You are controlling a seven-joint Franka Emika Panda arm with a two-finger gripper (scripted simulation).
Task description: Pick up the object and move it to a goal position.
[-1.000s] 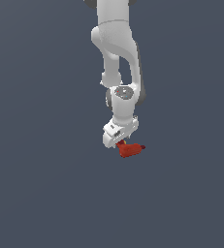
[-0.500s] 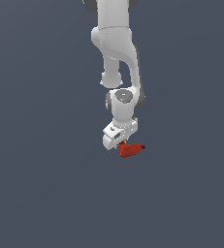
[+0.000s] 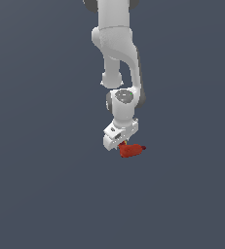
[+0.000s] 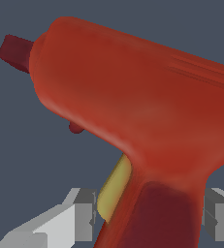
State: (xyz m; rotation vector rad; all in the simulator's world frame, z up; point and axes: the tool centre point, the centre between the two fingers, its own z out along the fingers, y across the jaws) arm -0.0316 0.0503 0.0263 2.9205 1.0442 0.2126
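Flat grey ground surrounds the red drill, its handle between the gripper fingers, which flank it closely; whether they pinch it cannot be told. Grasping looks under way; the carry to the goal remains.

Backdrop: a plain, dark blue-grey field was shown throughout.
Walls, floor, furniture: none could be told apart.
Light: even, soft; no shadows were cast.
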